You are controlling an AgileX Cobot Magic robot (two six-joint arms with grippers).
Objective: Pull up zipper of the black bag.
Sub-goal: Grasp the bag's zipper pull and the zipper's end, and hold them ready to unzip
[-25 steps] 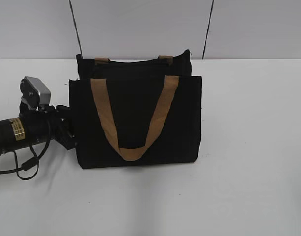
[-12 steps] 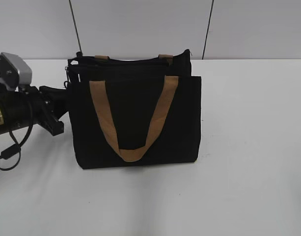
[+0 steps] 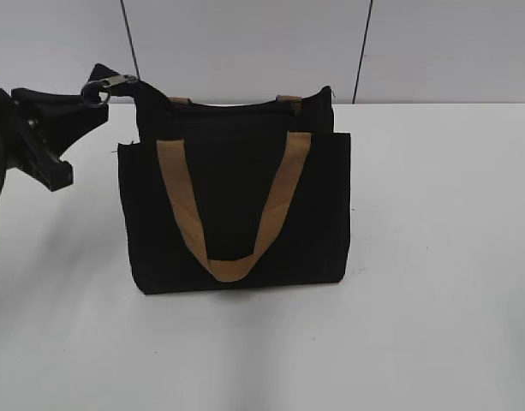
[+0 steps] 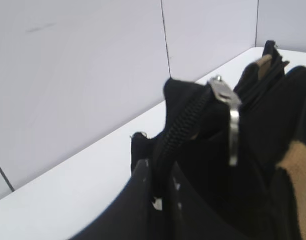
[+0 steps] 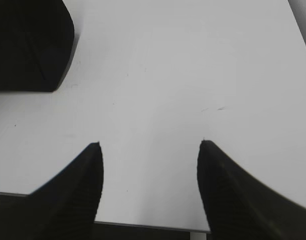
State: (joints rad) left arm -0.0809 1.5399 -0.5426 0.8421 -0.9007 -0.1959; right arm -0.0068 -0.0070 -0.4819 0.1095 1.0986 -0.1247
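Zipper (image 3: 115,81) at bag (image 3: 236,214) top-left corner, beside our raised left gripper (image 3: 86,107), pinched on zipper tape; right gripper (image 5: 150,150) spread wide, holding nothing.

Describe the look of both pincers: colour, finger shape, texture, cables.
Left pincer: matte black, angular body with a blocky bracket below; a dark cable loops at the exterior view's left edge. Right pincer: two black fingers, broad at the base, tapering to blunt tips, inner faces finely ribbed. No markings visible.
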